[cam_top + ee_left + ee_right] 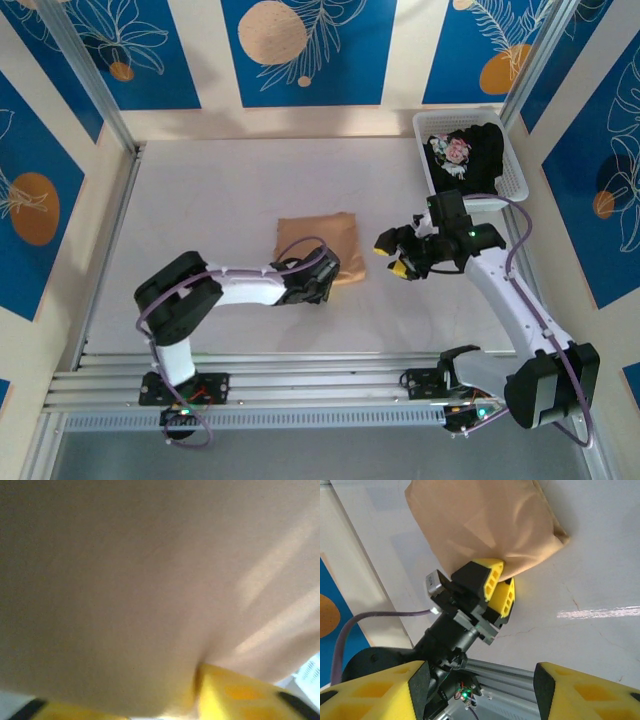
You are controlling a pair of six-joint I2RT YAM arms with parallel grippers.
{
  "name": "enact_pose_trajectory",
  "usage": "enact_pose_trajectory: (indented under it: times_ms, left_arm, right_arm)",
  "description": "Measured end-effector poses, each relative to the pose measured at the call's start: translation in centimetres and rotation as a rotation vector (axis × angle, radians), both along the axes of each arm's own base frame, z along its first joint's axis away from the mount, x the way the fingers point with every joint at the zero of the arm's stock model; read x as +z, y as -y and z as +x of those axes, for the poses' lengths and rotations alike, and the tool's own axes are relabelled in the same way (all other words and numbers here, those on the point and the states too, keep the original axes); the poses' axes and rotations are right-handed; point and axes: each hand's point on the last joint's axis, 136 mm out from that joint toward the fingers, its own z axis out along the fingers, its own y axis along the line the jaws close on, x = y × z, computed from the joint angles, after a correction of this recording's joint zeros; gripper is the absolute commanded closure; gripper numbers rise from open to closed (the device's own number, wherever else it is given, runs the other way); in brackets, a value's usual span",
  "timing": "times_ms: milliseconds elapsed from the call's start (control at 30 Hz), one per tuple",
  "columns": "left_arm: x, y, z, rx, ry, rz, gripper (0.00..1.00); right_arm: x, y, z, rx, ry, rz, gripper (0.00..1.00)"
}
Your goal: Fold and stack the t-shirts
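T-shirt point(318, 233), tan and folded, at counter point(200, 200) centre; left gripper point(501, 577) pinches its near edge. Right gripper point(392, 256) stands wide beside it, empty.

Open table point(200, 200) left — basket point(516, 172) far-right

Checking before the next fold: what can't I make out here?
Tan-orange folded t-shirt: inner layers hidden under top layer, top view; cloth blurred, too close, left wrist view.
Black crumpled t-shirt in white plastic mesh basket: shape unreadable, too small, top view.
Left gripper: fingertips covered by its own wrist, top view.
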Motion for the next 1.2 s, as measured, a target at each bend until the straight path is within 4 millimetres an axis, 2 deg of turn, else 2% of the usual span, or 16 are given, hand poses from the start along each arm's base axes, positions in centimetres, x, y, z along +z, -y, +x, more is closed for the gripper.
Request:
enact_pose_trajectory:
  times_ms: [67, 133, 300, 400, 567, 733, 833, 933, 1033, 1133, 1200]
  left_arm:
    - [-0.1, 0.1, 0.8, 0.028, 0.024, -0.009, 0.92]
    - [0.1, -0.3, 2.7, 0.077, 0.061, -0.031, 0.99]
    - [0.2, -3.6, 7.9, 0.222, 0.11, -0.075, 1.0]
    - [0.2, -7.3, 11.2, 0.312, 0.115, -0.095, 1.0]
    - [0.2, -15.5, 16.1, 0.392, 0.13, -0.066, 1.0]
    - [0.4, -24.0, 20.2, 0.374, 0.137, -0.009, 1.0]
    - [0.4, -28.2, 22.5, 0.32, 0.135, 0.02, 1.0]
    - [0.5, -31.9, 25.0, 0.246, 0.138, 0.049, 1.0]
    - [0.5, -35.1, 26.5, 0.183, 0.133, 0.077, 1.0]
    - [0.5, -37.2, 27.7, 0.123, 0.125, 0.09, 1.0]
    - [0.6, -37.9, 28.5, 0.081, 0.125, 0.097, 1.0]
  right_arm:
    - [0.2, 0.0, -0.2, 0.002, 0.003, 0.006, 0.41]
    - [0.4, 0.1, -0.4, 0.003, 0.006, 0.011, 0.41]
    - [0.3, 0.2, -0.8, 0.003, 0.005, 0.018, 0.41]
    - [0.2, 0.1, -0.9, 0.004, 0.0, 0.02, 0.41]
    - [0.1, 0.1, -0.8, 0.003, 0.002, 0.021, 0.41]
    - [-0.2, 0.0, -0.4, 0.001, -0.005, 0.021, 0.41]
    - [-0.4, -0.2, -0.3, 0.003, -0.008, 0.018, 0.41]
    - [-0.4, -0.2, -0.2, 0.001, -0.007, 0.015, 0.41]
    - [-0.6, -0.4, -0.1, 0.003, -0.015, 0.014, 0.41]
    - [-1.1, -0.7, 0.0, 0.007, -0.031, 0.008, 0.41]
    - [-1.4, -0.9, 0.1, 0.016, -0.043, 0.002, 0.41]
